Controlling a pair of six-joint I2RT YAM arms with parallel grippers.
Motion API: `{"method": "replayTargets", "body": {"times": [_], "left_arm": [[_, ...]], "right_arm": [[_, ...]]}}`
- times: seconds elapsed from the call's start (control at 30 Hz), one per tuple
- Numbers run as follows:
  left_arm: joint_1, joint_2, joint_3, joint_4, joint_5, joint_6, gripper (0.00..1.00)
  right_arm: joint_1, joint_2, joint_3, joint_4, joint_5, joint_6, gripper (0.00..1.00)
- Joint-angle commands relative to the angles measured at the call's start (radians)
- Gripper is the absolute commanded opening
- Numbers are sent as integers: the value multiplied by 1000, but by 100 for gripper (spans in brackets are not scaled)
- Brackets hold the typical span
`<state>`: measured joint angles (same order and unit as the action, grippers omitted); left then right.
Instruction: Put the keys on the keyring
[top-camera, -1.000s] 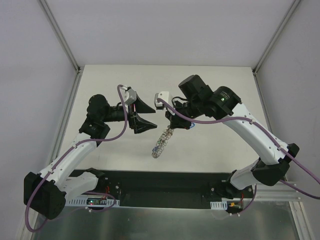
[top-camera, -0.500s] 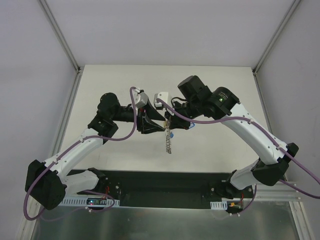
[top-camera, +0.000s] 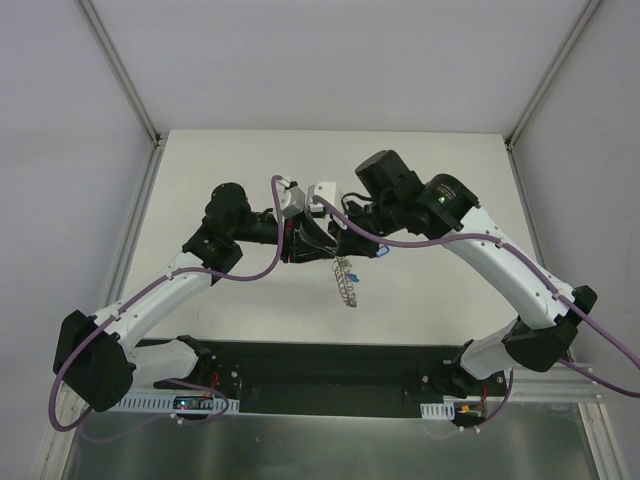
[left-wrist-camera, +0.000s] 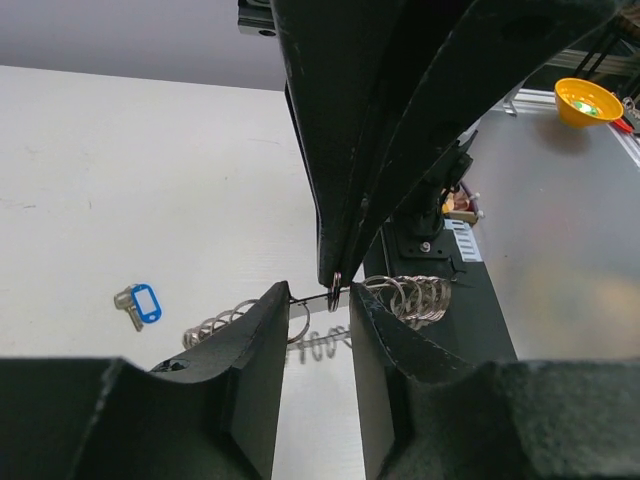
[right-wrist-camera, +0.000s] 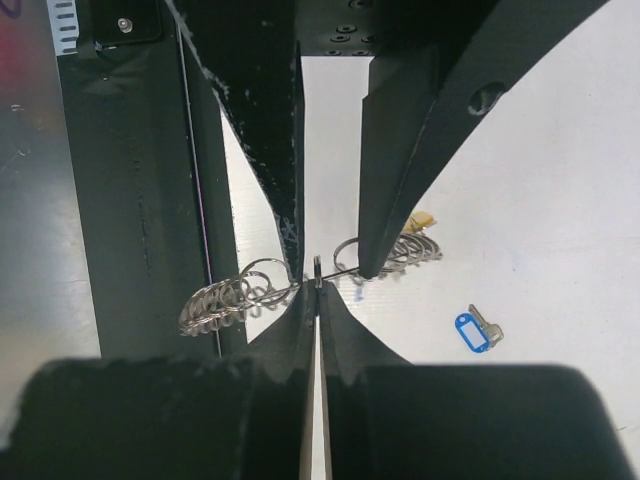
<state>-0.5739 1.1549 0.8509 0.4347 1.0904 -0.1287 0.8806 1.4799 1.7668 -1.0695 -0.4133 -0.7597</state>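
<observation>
White surface (top-camera: 220, 160) lies below me, and a blue key (right-wrist-camera: 475, 330) rests flat on it, at the lower right of my right wrist's view. My right fingers (right-wrist-camera: 295, 335) are clenched on the keyring (left-wrist-camera: 415, 297), up in the air. Its curly length runs back to front. My left fingers (left-wrist-camera: 255, 360) are spread, one on each side of its thin wire, so I think my right arm can fetch the key.

Tabletop (top-camera: 250, 170) centre barred to you, left gripper (left-wrist-camera: 320, 295) straddling right gripper (right-wrist-camera: 317, 287), keyring (top-camera: 347, 282) dangling, far corners passable.
</observation>
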Motion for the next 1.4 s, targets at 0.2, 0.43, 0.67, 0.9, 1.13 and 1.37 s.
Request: {"method": "replayTargets", "body": {"times": [0.2, 0.43, 0.67, 0.9, 1.13, 1.37], "left_arm": [[-26, 3, 59, -59, -7, 93, 0], [-26, -40, 21, -13, -98, 75, 0], [-24, -81, -87, 235, -161, -67, 0], [-24, -75, -108, 377, -168, -167, 0], [-24, -72, -104, 438, -158, -209, 0], [-24, -77, -104, 438, -156, -210, 0]], "right_arm": [[0, -36, 3, 60, -47, 10, 1], [-55, -122, -85, 161, -45, 48, 21], [-213, -275, -329, 387, -312, 160, 34], [-258, -306, -428, 557, -403, 226, 36], [-270, -287, -478, 672, -398, 281, 36], [-285, -274, -483, 730, -444, 316, 34]]}}
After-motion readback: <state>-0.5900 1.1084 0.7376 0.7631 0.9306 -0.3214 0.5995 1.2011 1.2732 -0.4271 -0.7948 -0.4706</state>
